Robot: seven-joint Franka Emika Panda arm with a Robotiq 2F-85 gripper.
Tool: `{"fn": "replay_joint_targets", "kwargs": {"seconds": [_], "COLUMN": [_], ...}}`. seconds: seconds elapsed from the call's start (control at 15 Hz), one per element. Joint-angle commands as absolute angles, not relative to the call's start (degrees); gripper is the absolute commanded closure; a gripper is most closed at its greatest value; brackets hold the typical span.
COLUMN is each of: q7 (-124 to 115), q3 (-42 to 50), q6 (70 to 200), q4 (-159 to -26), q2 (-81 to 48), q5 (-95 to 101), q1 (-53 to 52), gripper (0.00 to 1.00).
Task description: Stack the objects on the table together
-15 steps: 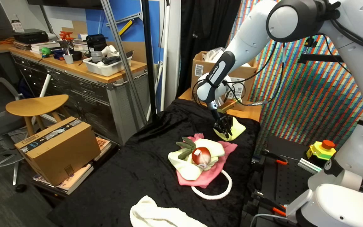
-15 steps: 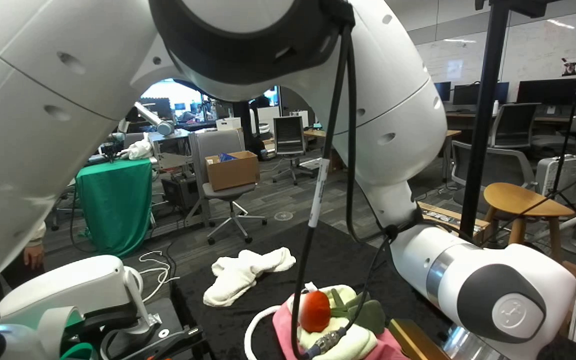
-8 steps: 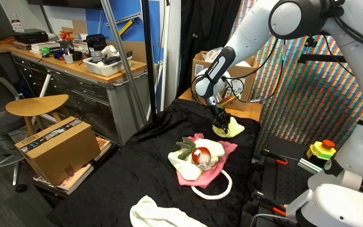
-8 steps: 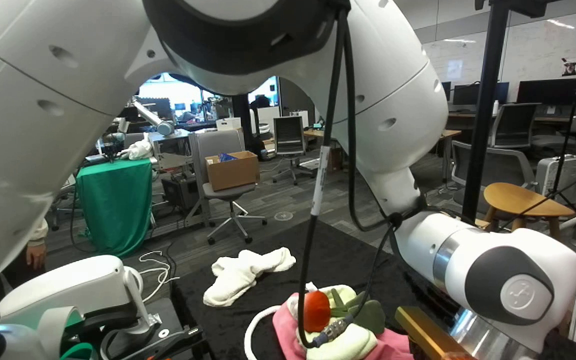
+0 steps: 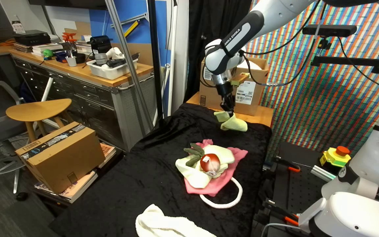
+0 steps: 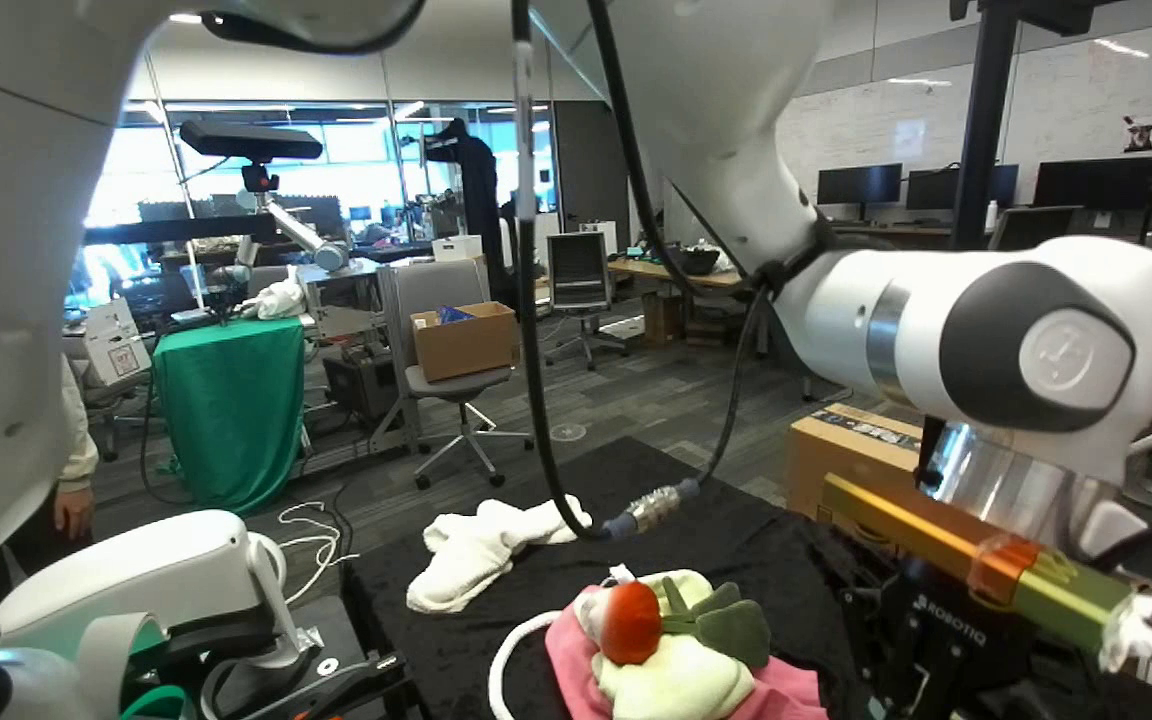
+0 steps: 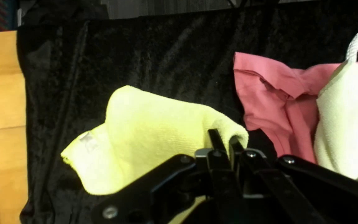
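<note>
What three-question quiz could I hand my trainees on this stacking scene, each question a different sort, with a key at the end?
1. Multiple choice: what is the gripper closed on?
A) the white rope loop
B) the yellow-green cloth
C) the red-and-white item

2. True or false: in both exterior views, the white cloth lies apart from the pale yellow cloth.

3. Fill in the blank: the pale yellow cloth lies on top of the ____.

Key: 1 B; 2 true; 3 pink cloth.
</note>
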State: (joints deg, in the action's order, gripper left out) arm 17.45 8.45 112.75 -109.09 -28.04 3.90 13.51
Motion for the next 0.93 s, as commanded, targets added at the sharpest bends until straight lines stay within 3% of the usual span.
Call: {"fn": "replay_joint_targets", "kwargs": {"seconds": [0.0, 0.87], "q7": [25.3, 38.6], "q3": [6.8, 4.8], "q6": [112.6, 109.5], "q4": [-115.4, -128.4], "q2": [-17.5, 4.8], "q5": [7.2, 8.0], "q1": [13.3, 8.6], "gripper": [0.94, 0.95]}}
